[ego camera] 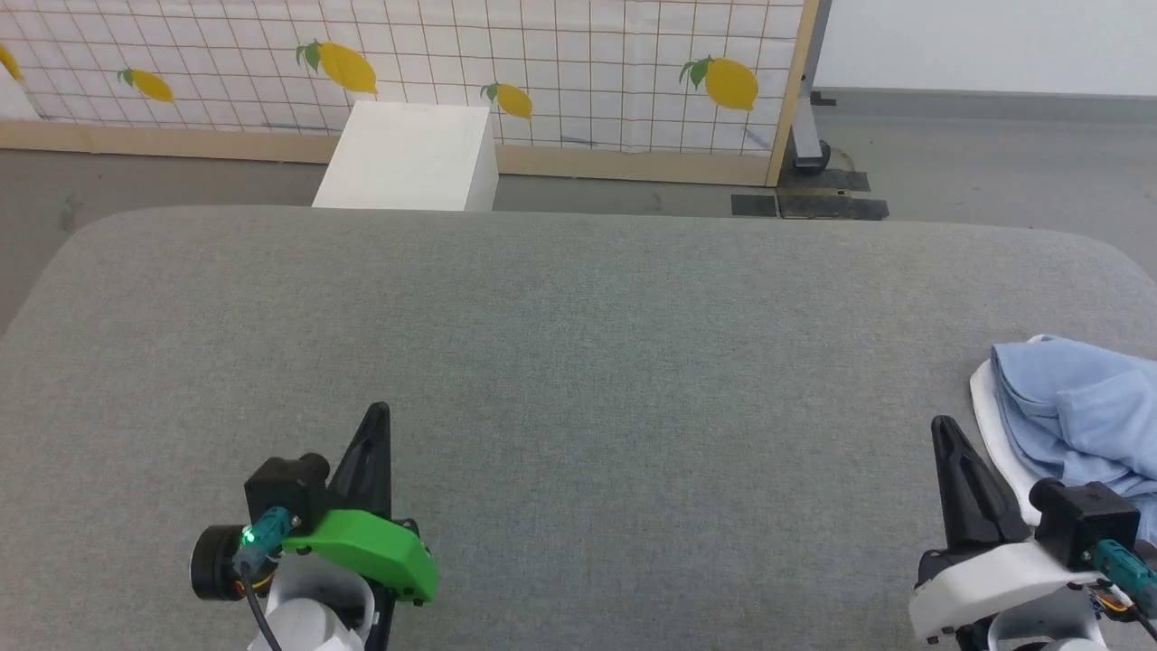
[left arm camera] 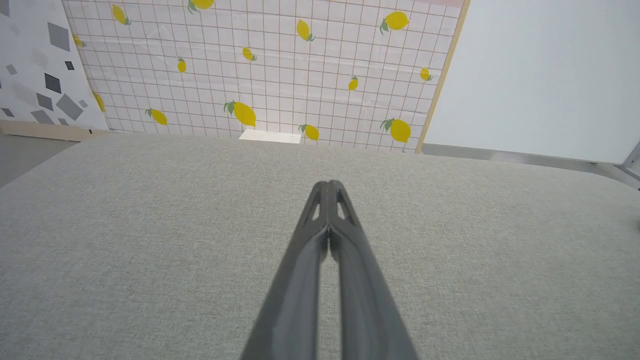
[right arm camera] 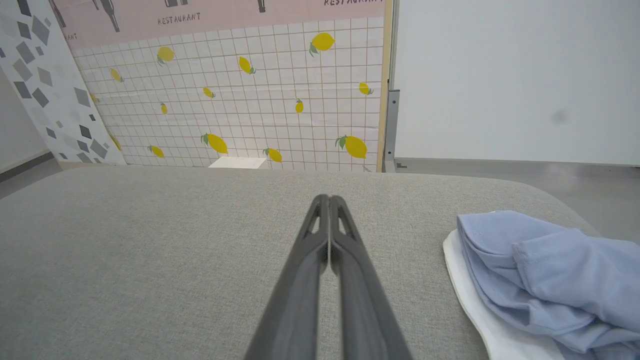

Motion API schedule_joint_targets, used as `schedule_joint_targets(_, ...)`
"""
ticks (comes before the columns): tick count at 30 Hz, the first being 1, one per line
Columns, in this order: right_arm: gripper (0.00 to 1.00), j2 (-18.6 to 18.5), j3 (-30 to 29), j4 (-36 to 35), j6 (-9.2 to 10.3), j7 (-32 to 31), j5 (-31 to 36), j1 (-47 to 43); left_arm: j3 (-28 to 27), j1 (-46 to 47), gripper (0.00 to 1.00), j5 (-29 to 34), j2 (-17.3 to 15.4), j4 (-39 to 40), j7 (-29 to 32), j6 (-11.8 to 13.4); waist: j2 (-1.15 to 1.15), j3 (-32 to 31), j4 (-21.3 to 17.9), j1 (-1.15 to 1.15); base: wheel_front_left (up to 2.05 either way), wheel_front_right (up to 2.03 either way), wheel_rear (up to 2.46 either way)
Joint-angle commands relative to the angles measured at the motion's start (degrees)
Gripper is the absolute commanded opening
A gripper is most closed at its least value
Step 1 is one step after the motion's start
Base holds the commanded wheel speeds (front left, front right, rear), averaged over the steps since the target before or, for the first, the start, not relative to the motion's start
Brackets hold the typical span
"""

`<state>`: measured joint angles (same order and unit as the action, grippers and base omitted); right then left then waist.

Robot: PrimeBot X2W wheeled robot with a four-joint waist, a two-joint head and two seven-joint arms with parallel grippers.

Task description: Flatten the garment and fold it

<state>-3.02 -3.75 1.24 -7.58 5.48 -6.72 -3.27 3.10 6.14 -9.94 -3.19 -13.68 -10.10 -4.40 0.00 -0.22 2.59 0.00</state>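
Right end effector (ego camera: 943, 427), fingers pressed together and empty, is pointing across the counter (ego camera: 578, 344); left end effector (ego camera: 379, 416) is doing likewise. Just right of the right end effector the garment (right arm camera: 540, 270) is lying bunched, blue folds over a white edge. Being soft, light jersey, it will probably sag and slip; its near rim is offering the likeliest hold. Its right part is running off frame; sleeves and logo are proving indistinguishable.

The left gripper (ego camera: 377, 418) and the right gripper (ego camera: 943, 429) both point forward with their dark fingers pressed fully together, holding nothing.
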Motion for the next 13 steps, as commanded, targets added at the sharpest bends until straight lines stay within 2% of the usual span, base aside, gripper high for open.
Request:
schedule_joint_targets(1, 0.0, 0.05, 0.24, -0.27, 0.03, -0.27, 0.68, 0.91, -0.16, -1.03, 0.0, 0.54, 0.1, 0.67, 0.32, 0.42, 0.0, 0.01, -0.04, 0.0, 0.0, 0.0, 0.0)
schedule_joint_targets(13, 0.0, 0.06, 0.91, -0.45, 0.04, -1.27, 1.84, 1.36, -0.72, -2.01, 0.0, 2.34, 0.14, 3.17, 2.2, 1.18, 0.0, 0.05, -0.53, 0.0, 0.0, 0.0, 0.0)
